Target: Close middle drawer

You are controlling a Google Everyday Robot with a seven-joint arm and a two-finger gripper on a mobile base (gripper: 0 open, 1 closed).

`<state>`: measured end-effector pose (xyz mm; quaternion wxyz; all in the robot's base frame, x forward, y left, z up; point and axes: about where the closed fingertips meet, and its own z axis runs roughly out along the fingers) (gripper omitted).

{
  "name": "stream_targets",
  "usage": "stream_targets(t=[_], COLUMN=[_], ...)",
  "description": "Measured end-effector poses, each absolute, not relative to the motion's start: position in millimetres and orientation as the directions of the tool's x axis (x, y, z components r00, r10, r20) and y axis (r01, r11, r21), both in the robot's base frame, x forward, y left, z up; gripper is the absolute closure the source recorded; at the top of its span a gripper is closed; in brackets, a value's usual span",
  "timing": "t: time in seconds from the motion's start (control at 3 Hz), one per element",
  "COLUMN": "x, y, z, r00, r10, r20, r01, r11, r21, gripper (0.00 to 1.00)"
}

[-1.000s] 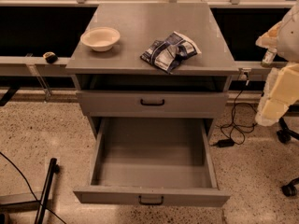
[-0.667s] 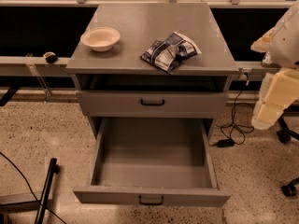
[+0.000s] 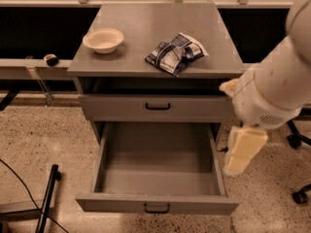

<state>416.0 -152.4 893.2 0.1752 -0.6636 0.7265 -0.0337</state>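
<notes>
A grey table (image 3: 146, 23) with drawers is seen from above. Below its shut, taller-fronted drawer (image 3: 194, 108), the middle drawer (image 3: 158, 166) is drawn far out toward the camera, with a small black loop handle (image 3: 157, 208) at the centre of its low front panel. The white arm (image 3: 277, 86) is held at the table's right, and the cream tool (image 3: 244, 150) is hung just outside the drawer's right wall, apart from the handle; it is open. On the table top a crumpled blue-and-white bag (image 3: 176, 53) is laid to the right of a pale bowl (image 3: 103, 39).
</notes>
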Motion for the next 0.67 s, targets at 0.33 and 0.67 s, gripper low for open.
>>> stream_targets(t=[0.33,0.67], x=[389,365], y=[-125,-127], z=[828,789], r00=[0.015,0.014], r10=[-0.974,-0.979], r20=[-0.226,-0.202], r01=[-0.974,-0.988], r11=[0.036,0.018], r21=[-0.223,-0.153], gripper=[0.00,0.00])
